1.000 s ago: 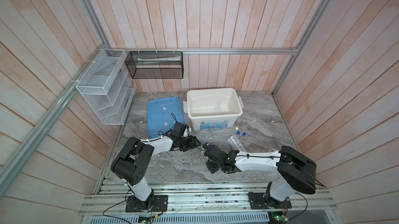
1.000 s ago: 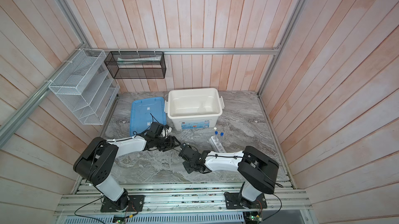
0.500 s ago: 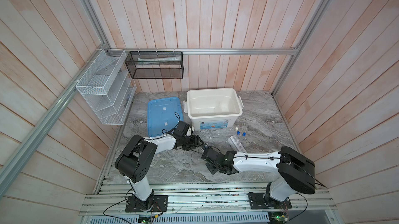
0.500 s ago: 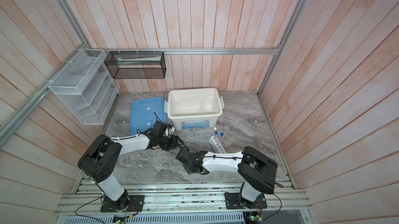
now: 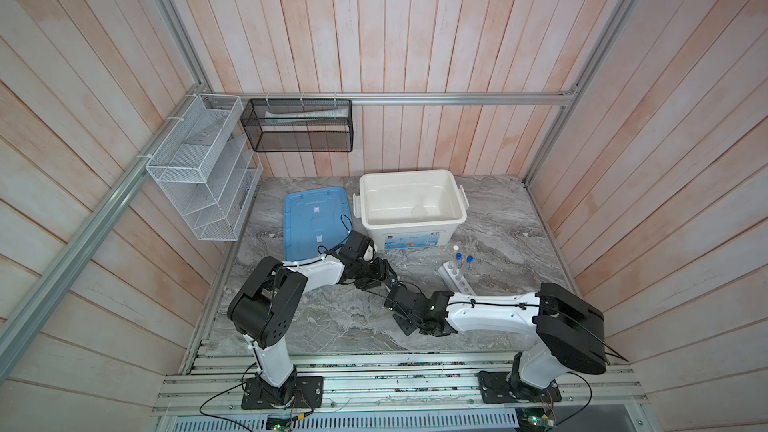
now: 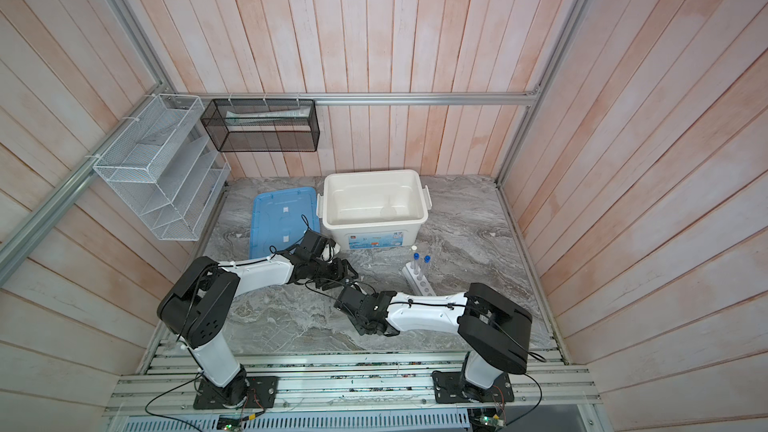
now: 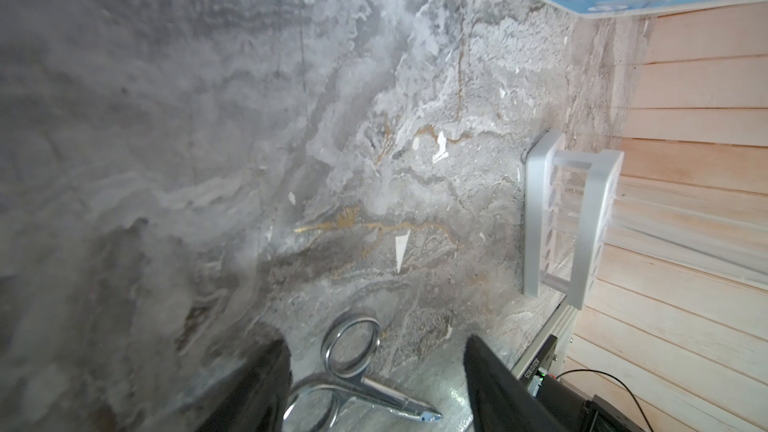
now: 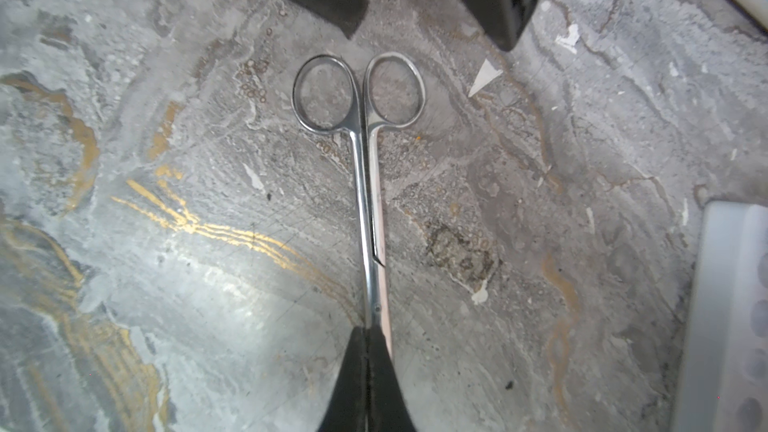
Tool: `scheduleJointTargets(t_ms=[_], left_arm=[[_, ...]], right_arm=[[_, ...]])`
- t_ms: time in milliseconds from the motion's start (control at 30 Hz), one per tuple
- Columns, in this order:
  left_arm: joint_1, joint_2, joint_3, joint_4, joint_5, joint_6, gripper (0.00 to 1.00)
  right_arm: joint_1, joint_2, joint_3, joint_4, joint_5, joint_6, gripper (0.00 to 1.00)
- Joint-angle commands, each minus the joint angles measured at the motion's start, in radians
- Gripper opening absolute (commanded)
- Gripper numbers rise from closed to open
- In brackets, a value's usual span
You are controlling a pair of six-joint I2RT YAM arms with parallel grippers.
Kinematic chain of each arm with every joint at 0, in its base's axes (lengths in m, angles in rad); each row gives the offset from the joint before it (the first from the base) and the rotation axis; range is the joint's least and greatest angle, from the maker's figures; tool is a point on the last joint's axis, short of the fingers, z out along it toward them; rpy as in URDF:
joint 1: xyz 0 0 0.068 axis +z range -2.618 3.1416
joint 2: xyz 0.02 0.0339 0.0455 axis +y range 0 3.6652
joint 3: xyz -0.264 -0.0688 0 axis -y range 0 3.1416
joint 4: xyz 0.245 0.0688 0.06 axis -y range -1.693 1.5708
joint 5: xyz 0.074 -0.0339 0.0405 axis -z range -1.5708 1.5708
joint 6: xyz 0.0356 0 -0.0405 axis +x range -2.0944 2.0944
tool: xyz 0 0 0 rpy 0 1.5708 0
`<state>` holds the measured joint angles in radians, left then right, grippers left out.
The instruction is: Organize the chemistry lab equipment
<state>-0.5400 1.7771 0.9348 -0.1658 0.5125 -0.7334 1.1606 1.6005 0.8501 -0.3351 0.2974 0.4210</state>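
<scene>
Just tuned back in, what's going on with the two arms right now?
The right gripper is shut on the blade end of the small steel scissors. The left gripper is open, its jaws spread at the finger rings, not closed on them. Two capped tubes stand in the white rack nearby; the white bin sits open beside its blue lid.

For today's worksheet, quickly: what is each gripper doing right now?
Left gripper: open, fingers either side of the scissors handles.
Right gripper: shut on the scissors blades.
</scene>
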Motion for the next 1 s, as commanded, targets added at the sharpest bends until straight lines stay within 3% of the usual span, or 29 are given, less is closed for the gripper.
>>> scheduleJointTargets(t_ms=[0, 300, 967], left_arm=[[-0.006, 0.017, -0.004, -0.089, -0.055, 0.03, 0.69], [0.007, -0.029, -0.033, -0.099, -0.051, 0.061, 0.69], [0.045, -0.051, -0.048, -0.072, -0.016, 0.108, 0.69]], right_arm=[[-0.039, -0.063, -0.05, 0.03, -0.095, 0.01, 0.11], [-0.092, -0.096, -0.1, 0.052, -0.193, -0.013, 0.25], [-0.106, -0.076, -0.189, 0.117, -0.223, 0.046, 0.27]])
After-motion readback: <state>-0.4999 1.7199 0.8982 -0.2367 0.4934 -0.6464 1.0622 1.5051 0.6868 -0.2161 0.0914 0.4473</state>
